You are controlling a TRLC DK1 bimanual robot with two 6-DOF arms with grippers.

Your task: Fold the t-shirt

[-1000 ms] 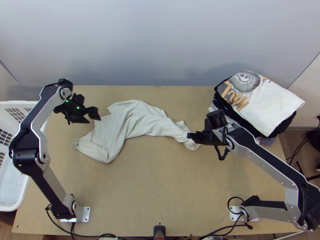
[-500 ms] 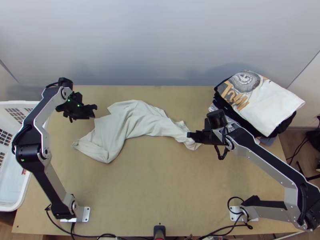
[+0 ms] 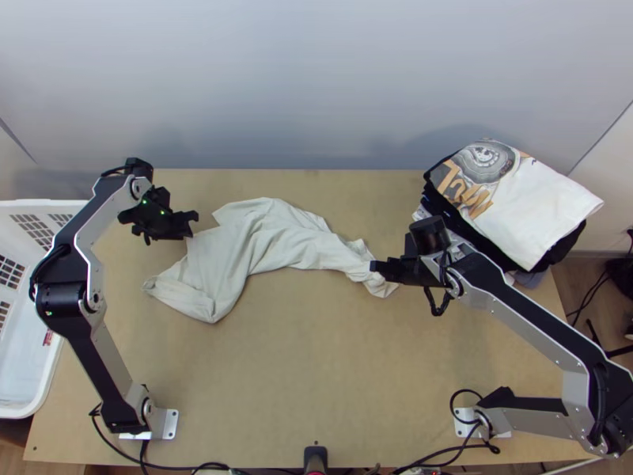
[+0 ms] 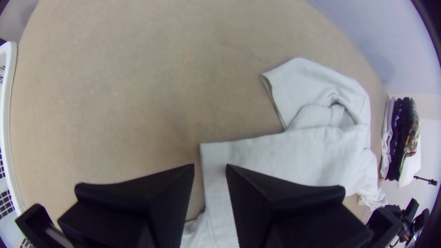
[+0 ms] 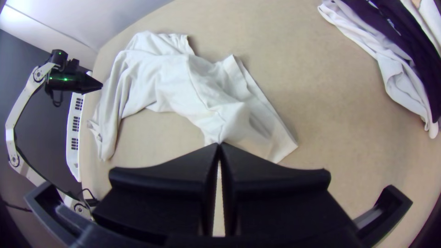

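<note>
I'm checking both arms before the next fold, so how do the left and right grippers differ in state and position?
The left gripper is open, its fingers apart; the right gripper is shut, its fingertips together on a raised bit of the t-shirt. In the top view, the left gripper is by the cloth's left part, while the right gripper is at its right end. Both have wide black fingers.
</note>
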